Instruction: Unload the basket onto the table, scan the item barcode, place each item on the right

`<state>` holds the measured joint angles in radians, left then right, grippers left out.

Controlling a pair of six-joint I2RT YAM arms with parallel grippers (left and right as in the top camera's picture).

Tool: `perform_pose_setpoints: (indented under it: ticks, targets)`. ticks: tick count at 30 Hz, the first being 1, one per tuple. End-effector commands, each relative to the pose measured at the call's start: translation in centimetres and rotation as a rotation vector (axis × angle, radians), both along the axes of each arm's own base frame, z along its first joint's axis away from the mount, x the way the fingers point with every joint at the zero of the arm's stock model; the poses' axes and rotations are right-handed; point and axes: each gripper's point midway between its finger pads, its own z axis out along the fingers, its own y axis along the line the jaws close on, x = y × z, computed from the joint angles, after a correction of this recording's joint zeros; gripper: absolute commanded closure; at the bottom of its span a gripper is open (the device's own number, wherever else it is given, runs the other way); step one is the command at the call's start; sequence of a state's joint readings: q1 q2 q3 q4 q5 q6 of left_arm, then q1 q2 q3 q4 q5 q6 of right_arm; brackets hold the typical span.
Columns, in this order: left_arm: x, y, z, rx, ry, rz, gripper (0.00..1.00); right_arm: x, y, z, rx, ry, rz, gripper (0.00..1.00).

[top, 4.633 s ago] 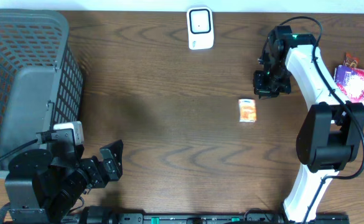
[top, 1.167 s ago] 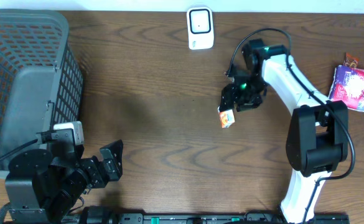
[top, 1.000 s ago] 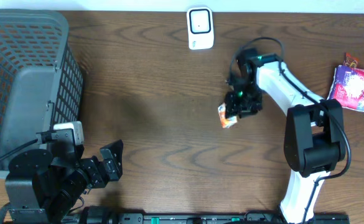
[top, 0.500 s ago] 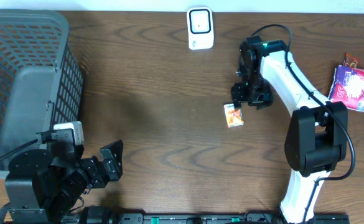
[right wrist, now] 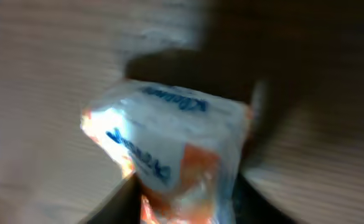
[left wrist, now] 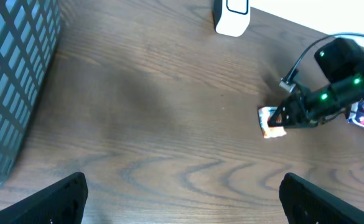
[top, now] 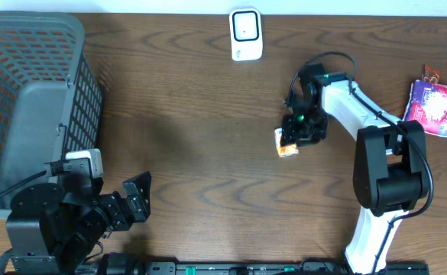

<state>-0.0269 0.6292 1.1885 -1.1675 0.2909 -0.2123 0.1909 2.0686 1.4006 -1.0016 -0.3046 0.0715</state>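
The item, a small white-and-orange packet [top: 285, 143], sits on the wooden table right of the middle. My right gripper [top: 298, 131] is down on it, and in the right wrist view the packet [right wrist: 169, 149] fills the gap between the dark fingers [right wrist: 122, 202], which press on both sides. The picture there is blurred and no barcode shows. A white scanner [top: 246, 33] stands at the far edge, well apart. My left gripper [top: 135, 200] rests at the near left, open, with only bare wood between its fingers [left wrist: 66, 196]. From there the packet [left wrist: 272, 121] is seen at the right arm's tip.
A large grey mesh basket [top: 24, 99] takes up the left side. A heap of colourful snack packets [top: 435, 103] lies at the right edge. The scanner [left wrist: 231, 14] stands at the top of the left wrist view.
A second ago the right gripper held the packet; half a second ago it had let go and pulled back. It has now come back down and closed on it. The left arm has not moved.
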Motion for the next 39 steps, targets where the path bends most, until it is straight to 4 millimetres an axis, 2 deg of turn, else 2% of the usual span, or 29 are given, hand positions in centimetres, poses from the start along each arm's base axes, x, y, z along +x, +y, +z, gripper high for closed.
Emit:
perform_pose_setpoints:
  ticks: [1, 2, 4, 7, 8, 11, 14, 15, 19, 24, 29, 31, 39]
  targets:
    - [-0.1, -0.2, 0.5, -0.008, -0.014, -0.008, 0.02, -1.4, 0.0, -1.3, 0.013, 0.031, -0.006, 0.92]
    - [-0.1, -0.2, 0.5, -0.008, -0.014, -0.008, 0.02, -1.4, 0.0, -1.3, 0.012, 0.035, -0.015, 0.99]
    - [-0.1, -0.2, 0.5, -0.008, -0.014, -0.008, 0.02, -1.3, 0.4, -0.9, 0.033, 0.036, -0.026, 0.99]
    - [-0.1, -0.2, 0.5, -0.008, -0.014, -0.008, 0.02, -0.6, 1.9, 0.9, 0.122, 0.036, -0.020, 0.99]
    - [-0.1, -0.2, 0.5, -0.008, -0.014, -0.008, 0.02, -0.4, 2.6, 1.8, 0.170, 0.031, -0.005, 0.99]
    - [-0.1, -0.2, 0.5, -0.008, -0.014, -0.008, 0.02, 0.4, 5.8, 6.0, 0.392, 0.001, 0.077, 0.99]
    - [-0.1, -0.2, 0.5, -0.008, -0.014, -0.008, 0.02, -0.1, 7.9, 9.2, 0.541, -0.020, 0.181, 0.99]
    - [-0.1, -0.2, 0.5, -0.008, -0.014, -0.008, 0.02, -0.4, 8.2, 9.7, 0.556, -0.019, 0.206, 0.99]
    - [-0.1, -0.2, 0.5, -0.008, -0.014, -0.008, 0.02, -1.6, 9.0, 10.0, 0.559, 0.001, 0.267, 0.99]
    - [-0.1, -0.2, 0.5, -0.008, -0.014, -0.008, 0.02, -1.9, 9.4, 10.2, 0.579, 0.006, 0.270, 0.99]
    - [-0.1, -0.2, 0.5, -0.008, -0.014, -0.008, 0.02, -2.0, 10.8, 12.1, 0.721, -0.001, 0.264, 0.99]
    - [-0.1, -0.2, 0.5, -0.008, -0.014, -0.008, 0.02, -1.8, 11.0, 12.8, 0.769, -0.004, 0.247, 0.99]
    - [-0.1, -0.2, 0.5, -0.008, -0.014, -0.008, 0.02, 0.2, 9.6, 15.1, 0.916, -0.039, 0.135, 0.99]
